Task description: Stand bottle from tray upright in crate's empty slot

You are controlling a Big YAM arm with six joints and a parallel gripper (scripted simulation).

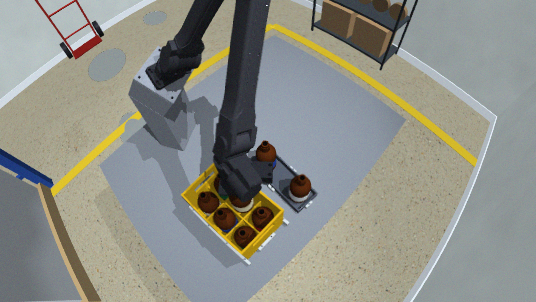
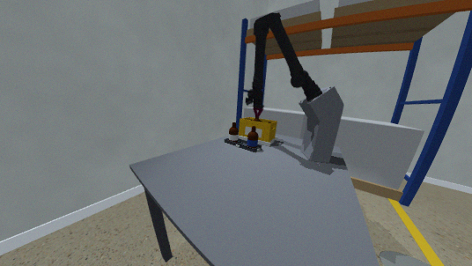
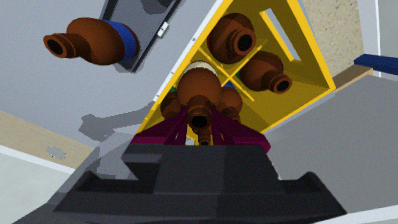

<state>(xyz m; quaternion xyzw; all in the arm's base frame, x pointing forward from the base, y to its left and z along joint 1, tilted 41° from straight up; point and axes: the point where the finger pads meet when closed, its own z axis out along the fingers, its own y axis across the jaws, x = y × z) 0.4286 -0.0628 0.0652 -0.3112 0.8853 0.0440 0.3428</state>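
Note:
My gripper (image 3: 199,111) (image 2: 257,114) is shut on the neck of a brown bottle with a white label (image 3: 200,89) (image 1: 241,203). It holds the bottle upright, with its body down in a slot of the yellow crate (image 1: 188,193) (image 2: 267,129) (image 3: 311,51), on the side towards the tray. I cannot tell whether the bottle touches the crate's floor. Several other brown bottles (image 1: 224,218) (image 3: 232,42) stand in the crate. The dark tray (image 1: 283,175) (image 3: 141,20) beside it holds a blue-labelled bottle (image 1: 266,151) (image 2: 252,135) (image 3: 95,40) and a white-labelled bottle (image 1: 300,186) (image 2: 233,130).
Crate and tray stand near the far edge of the grey table (image 1: 325,115) (image 2: 247,198). The arm's grey pedestal (image 1: 160,110) (image 2: 323,128) stands on the table close to the crate. A blue and orange rack (image 2: 445,114) rises behind the table.

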